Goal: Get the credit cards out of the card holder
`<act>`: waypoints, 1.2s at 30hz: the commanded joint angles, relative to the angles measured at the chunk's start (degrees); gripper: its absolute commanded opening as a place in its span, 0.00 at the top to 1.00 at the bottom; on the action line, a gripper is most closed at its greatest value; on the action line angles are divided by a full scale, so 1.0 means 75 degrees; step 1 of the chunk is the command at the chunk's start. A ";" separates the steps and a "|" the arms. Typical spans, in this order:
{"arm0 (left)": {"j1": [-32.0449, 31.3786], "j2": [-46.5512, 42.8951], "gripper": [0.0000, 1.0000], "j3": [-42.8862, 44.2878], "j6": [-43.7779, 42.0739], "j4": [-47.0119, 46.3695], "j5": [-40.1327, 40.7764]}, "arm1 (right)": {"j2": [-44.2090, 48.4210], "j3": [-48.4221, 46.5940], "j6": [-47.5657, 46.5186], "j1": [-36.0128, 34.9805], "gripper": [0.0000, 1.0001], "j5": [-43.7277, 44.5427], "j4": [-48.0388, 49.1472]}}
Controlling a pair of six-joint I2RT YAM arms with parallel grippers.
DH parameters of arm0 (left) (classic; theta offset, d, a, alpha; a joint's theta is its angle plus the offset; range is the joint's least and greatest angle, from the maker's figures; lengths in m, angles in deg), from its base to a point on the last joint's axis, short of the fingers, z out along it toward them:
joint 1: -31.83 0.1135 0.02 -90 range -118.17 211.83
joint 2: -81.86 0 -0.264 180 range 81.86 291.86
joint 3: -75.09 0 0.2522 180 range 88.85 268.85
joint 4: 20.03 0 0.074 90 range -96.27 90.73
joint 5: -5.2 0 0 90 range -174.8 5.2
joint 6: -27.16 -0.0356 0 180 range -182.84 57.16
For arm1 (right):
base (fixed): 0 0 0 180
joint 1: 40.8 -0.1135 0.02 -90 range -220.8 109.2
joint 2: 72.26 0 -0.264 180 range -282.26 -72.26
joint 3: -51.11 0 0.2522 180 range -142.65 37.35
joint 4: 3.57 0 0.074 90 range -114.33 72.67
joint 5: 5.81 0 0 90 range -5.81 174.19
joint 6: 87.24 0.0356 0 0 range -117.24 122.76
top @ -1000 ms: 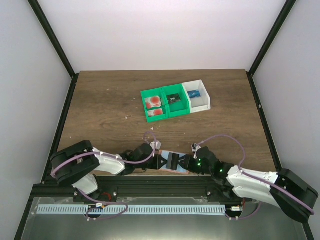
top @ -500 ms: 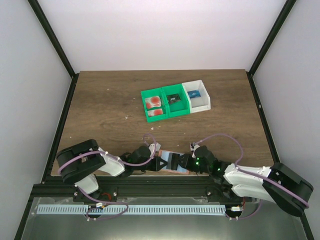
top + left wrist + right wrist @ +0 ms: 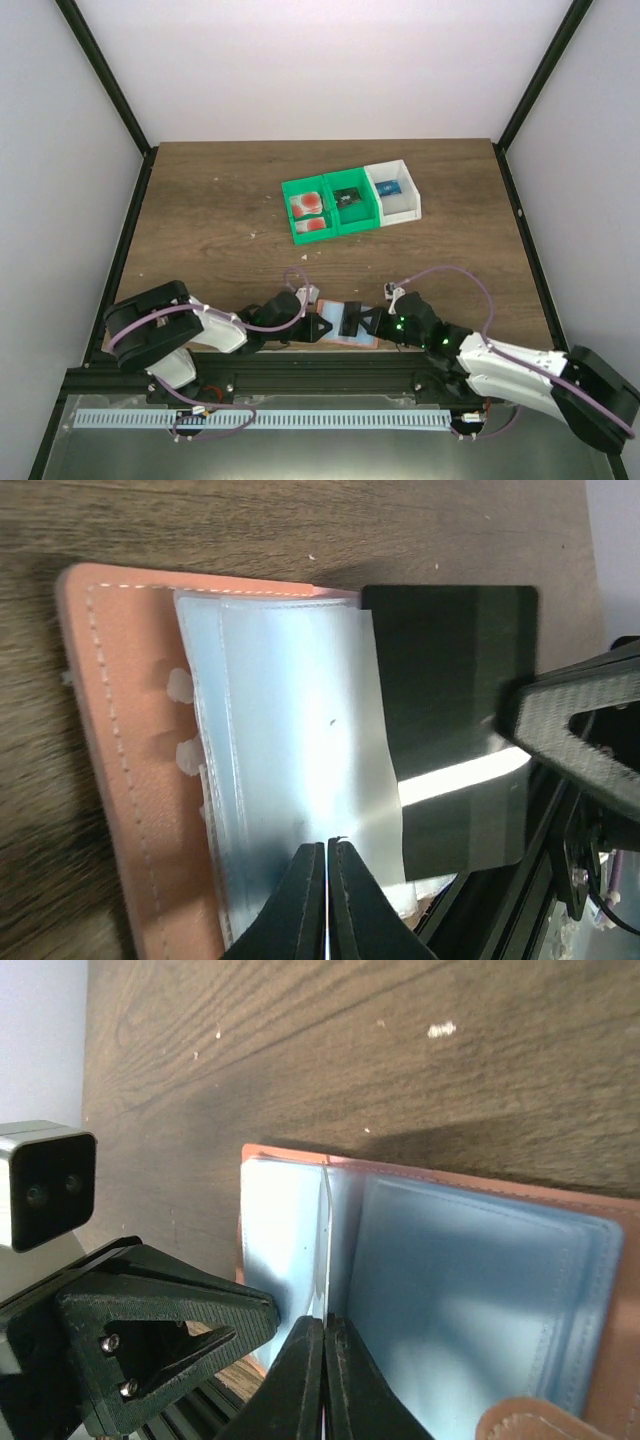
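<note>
The left pincer [image 3: 328, 848] has its two dark fingers drawn almost fully together. They are just starting to open over a translucent blue-grey plastic pocket leaf [image 3: 300, 730]. That leaf is part of the small flat folding card holder [image 3: 110, 740], salmon-pink on its stitched outer cover, which is lying open on the dark wooden table [image 3: 220, 210] directly under this pincer. The salmon cover is spreading away to one side of the fingertips.

The right pincer [image 3: 324, 1325] is squeezing nearly shut. Its fingers are gripping a black credit card, seen edge-on, above the card holder, and the blue-grey panels are fanning out on either side of its tips. The two pincers are facing each other across the card holder, tips close together, with the holder lying between and beneath them.

Some pale whitish-pink rectangles with red-orange blots are resting in a green plastic bin [image 3: 316, 238]. The bin is sitting well beyond both pincers, farther out on the table. Whether any other card is sitting in the pockets between the pincers cannot be told.
</note>
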 commanded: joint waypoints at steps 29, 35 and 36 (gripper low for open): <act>0.2361 -0.7538 0.23 0.0419 0.0780 0.4515 -0.0357 | 0.0634 -0.2335 -0.8688 -0.1638 1.00 0.2709 0.0286; 0.2370 -0.8110 0.32 -0.0504 0.2728 0.3348 -0.0970 | 0.0144 -0.1825 -1.1240 -0.2613 0.99 0.2820 0.2213; 0.2368 -0.8149 0.32 -0.0574 0.2914 0.3238 -0.1073 | -0.0017 -0.1872 -1.1525 -0.2781 1.00 0.3024 0.2401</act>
